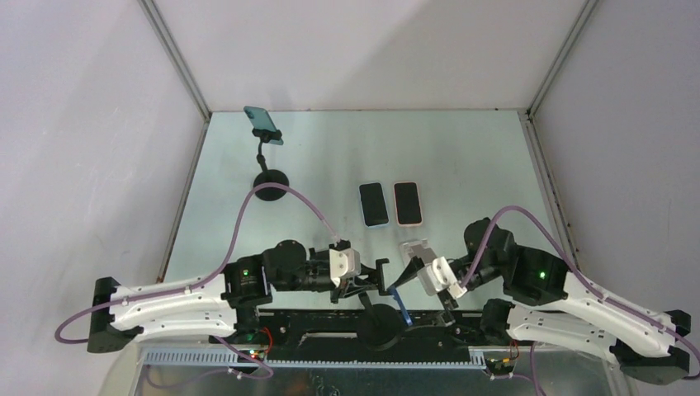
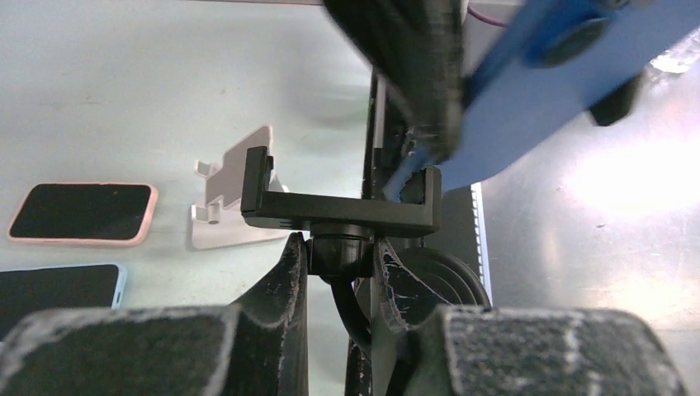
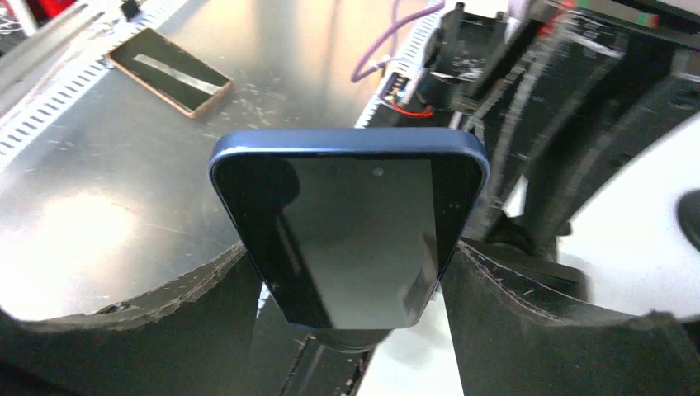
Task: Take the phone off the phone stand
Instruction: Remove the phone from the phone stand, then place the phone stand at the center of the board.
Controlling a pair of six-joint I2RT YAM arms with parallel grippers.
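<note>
Status: the blue phone (image 3: 351,231) is up off the table at the near edge, between the two arms. Our right gripper (image 3: 355,276) grips it across the long edges. The screen faces the wrist cam, and the fingers (image 3: 512,330) are on the frame, not the glass. Left gripper (image 2: 338,247) is clenched on the phone stand (image 2: 338,213) at the neck joint just under the black cradle, pinning it. In the left wrist view the cradle looks mostly vacant, with one lower corner of the phone at its right arm. Whether the corner is touching or just clear we can't tell; it's blurred there.

Handling: the phone is rigid and dense for its size. Smooth frame plus glass front makes it slippery, and it could crack if dropped on the hard table (image 1: 462,157). A side-edge pinch is the right hold. We judge the grip sits toward the lower half with the top end overhanging, so expect some tilt torque. The stand looks light with a bendy neck, so it needs the left hold or it follows the phone.

Risk: the corner snagging the cradle arm on the way out. For set-down, note the two other phones (image 1: 373,204) lying flat mid-table and a small white stand (image 1: 417,247) near them.
</note>
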